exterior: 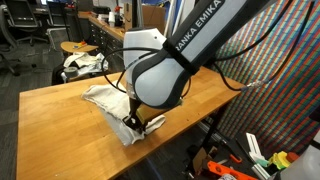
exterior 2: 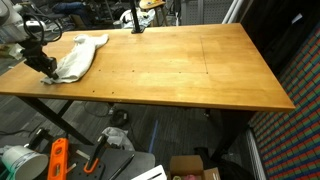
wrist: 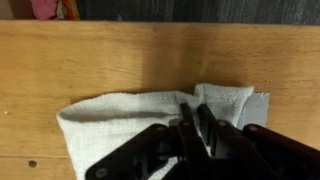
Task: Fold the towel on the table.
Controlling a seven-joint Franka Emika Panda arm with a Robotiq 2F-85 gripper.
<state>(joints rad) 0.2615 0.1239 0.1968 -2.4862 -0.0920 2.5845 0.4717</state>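
- White and soft, lying bunched up: the towel [exterior: 103, 96], down at one end of the table [exterior 2: 180, 65], close to the edge in both exterior views.
- Pinching a fold of it with the gripper [wrist: 193, 118], the jaws squeezed nearly together in the wrist view and cloth caught between them.
- Holding only a thin bit of cloth, from the look of it, right at one side of the towel.
- Guessing at the step: picking up that side and bringing it over the rest.
- Lifting just a little, so as not to be dragging the whole towel along.
- Moving slowly and low across the cloth, toward the side lying farthest from the gripper.
- Aiming for edge on top of edge, with no corner sticking out.
- Pulling away from the table edge and not toward it, so as not to be tugging cloth off the side.
- Watching for slipping, with so little cloth in the pinch.
- Letting go only once the held side is lying flat on the layer below.
- Backing straight up after that, so as not to be messing up the fold.
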